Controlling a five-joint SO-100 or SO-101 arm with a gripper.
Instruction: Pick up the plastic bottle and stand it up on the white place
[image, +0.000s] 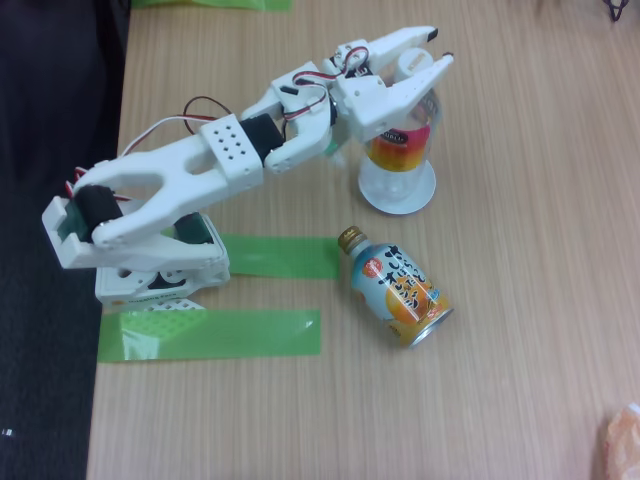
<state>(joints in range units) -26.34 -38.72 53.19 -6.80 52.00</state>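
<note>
In the fixed view, the plastic bottle (397, 150) is seen standing upright on the white place (398, 192), its clear base resting inside the disc's rim near the upper middle of the desk (520, 300). Its long axis runs vertically, pointing up toward the camera with a slight lean in the picture. The gripper (438, 47) is reached out from the arm's base at the left and is seen at the bottle's top, its two fingers with the white cap lying between them; whether either finger touches the cap cannot be told. The bottle is thus judged to be already placed, so opening the fingers, if they still hold the cap, and then moving clear of it is what the coming move appears to call for. An orange-and-blue can (398, 287) is seen lying on its side nearer the camera, well apart from the disc.
</note>
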